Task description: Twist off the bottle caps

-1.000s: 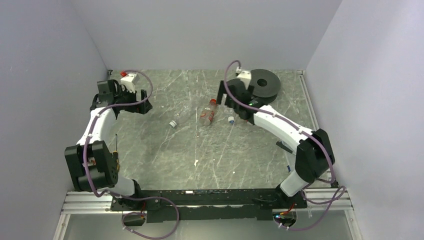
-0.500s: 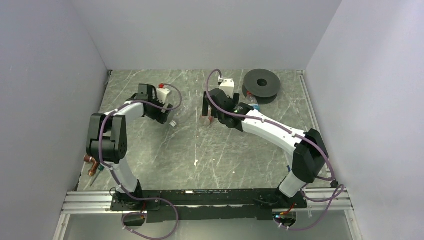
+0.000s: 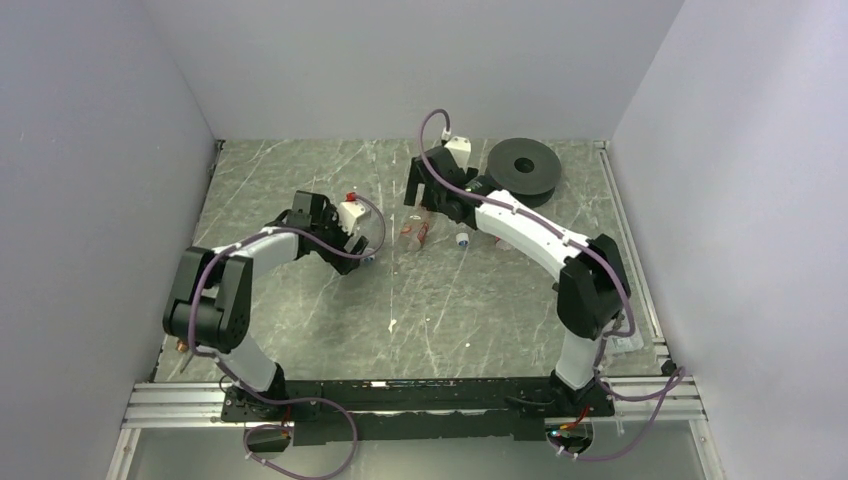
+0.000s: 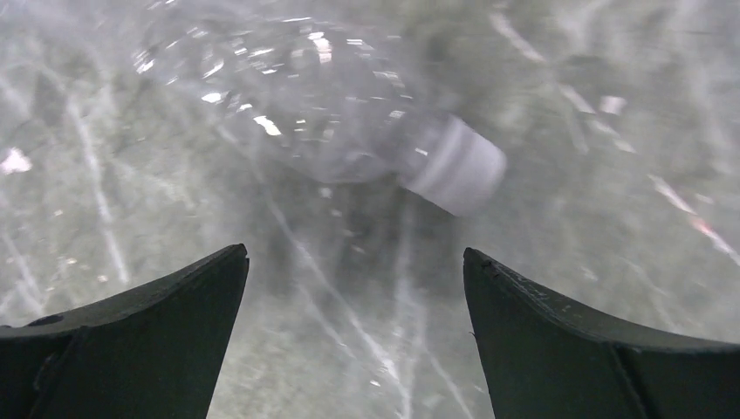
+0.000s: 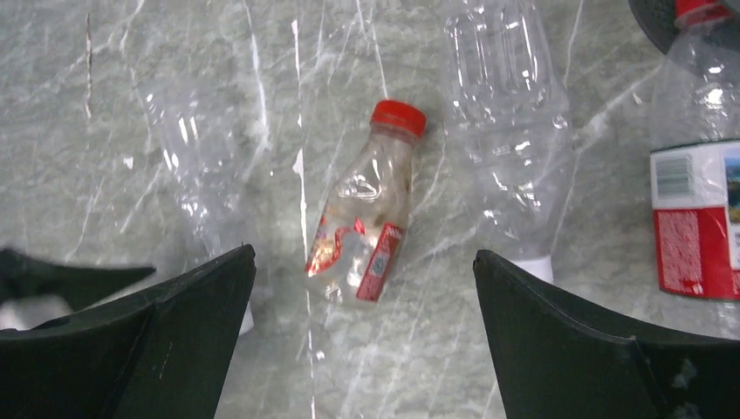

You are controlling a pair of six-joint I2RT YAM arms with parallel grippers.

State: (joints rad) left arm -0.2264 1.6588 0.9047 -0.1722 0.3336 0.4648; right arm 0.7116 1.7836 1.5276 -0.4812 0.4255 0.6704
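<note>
A plain clear bottle (image 4: 288, 87) lies on the table with its white cap (image 4: 458, 166) pointing right. My left gripper (image 4: 353, 257) is open and empty just short of it, touching nothing; it also shows in the top view (image 3: 360, 252). My right gripper (image 5: 362, 257) is open and empty above a small lying bottle with a red label (image 5: 358, 236) and a red cap (image 5: 399, 116). In the right wrist view a clear bottle (image 5: 506, 131) with a white cap (image 5: 532, 266) lies to the right, and another clear bottle (image 5: 196, 157) lies to the left.
A taller bottle with a red label (image 5: 698, 175) and a red cap (image 5: 698, 9) is at the right edge of the right wrist view. A big black spool disc (image 3: 525, 165) lies at the back right. Walls close the table (image 3: 330, 330) on three sides.
My left arm has come down a short way from the left to the plain bottle near the middle. My right gripper has moved slightly left to above the red-capped bottle.
</note>
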